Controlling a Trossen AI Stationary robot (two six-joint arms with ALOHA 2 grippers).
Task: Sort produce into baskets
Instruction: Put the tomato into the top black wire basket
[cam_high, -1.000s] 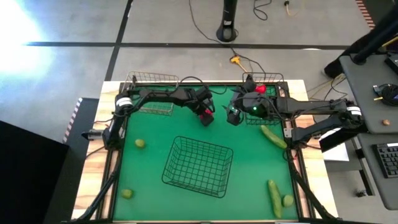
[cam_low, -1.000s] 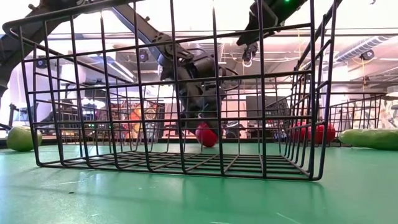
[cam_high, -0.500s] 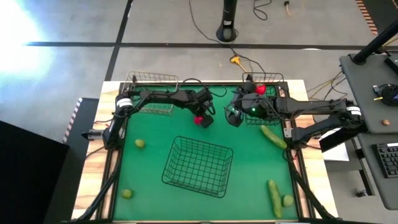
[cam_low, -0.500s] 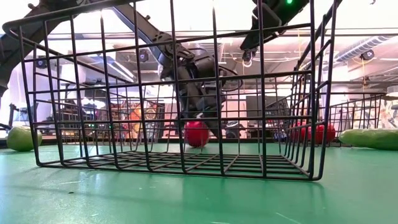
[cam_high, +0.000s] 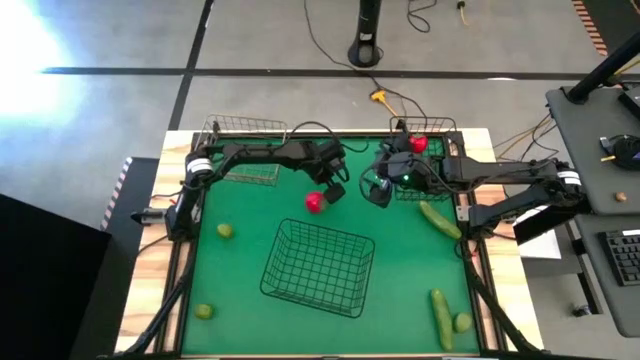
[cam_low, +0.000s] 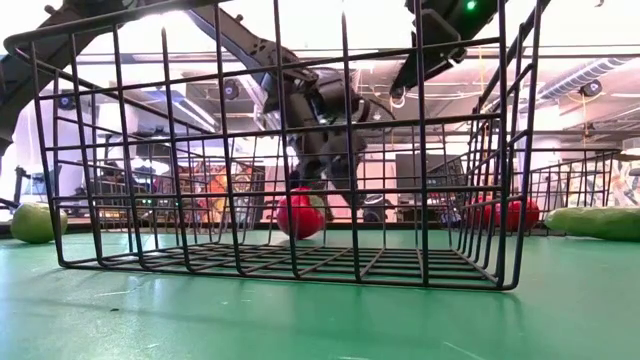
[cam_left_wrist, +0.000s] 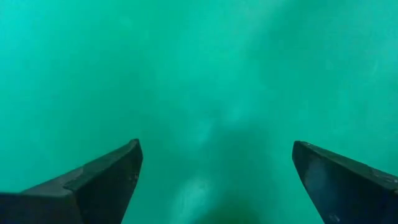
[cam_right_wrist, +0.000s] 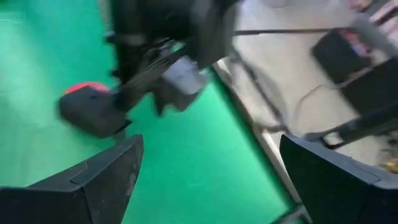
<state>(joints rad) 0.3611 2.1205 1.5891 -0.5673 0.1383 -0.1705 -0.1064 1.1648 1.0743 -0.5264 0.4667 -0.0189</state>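
Observation:
A red tomato (cam_high: 315, 201) lies on the green mat behind the large wire basket (cam_high: 318, 268); it also shows in the low view (cam_low: 300, 214). My left gripper (cam_high: 332, 186) hangs open just above and to the right of it, with only mat between its fingers (cam_left_wrist: 214, 180). My right gripper (cam_high: 377, 189) is open and empty beside the far right basket (cam_high: 428, 170), which holds red tomatoes (cam_high: 418, 143). Three limes (cam_high: 225, 231) (cam_high: 204, 311) (cam_high: 462, 322) and two cucumbers (cam_high: 440, 218) (cam_high: 441, 315) lie on the mat.
A second small basket (cam_high: 245, 150) stands at the far left corner. The large basket stands in the middle of the mat, close in front of the low camera (cam_low: 280, 150). Cables and a stand foot (cam_high: 367, 50) lie on the floor beyond the table.
The red tomato was at my left gripper's fingertips a second ago. It has since rolled along the mat toward the table's left and near side, clear of the fingers. My left gripper has risen a little.

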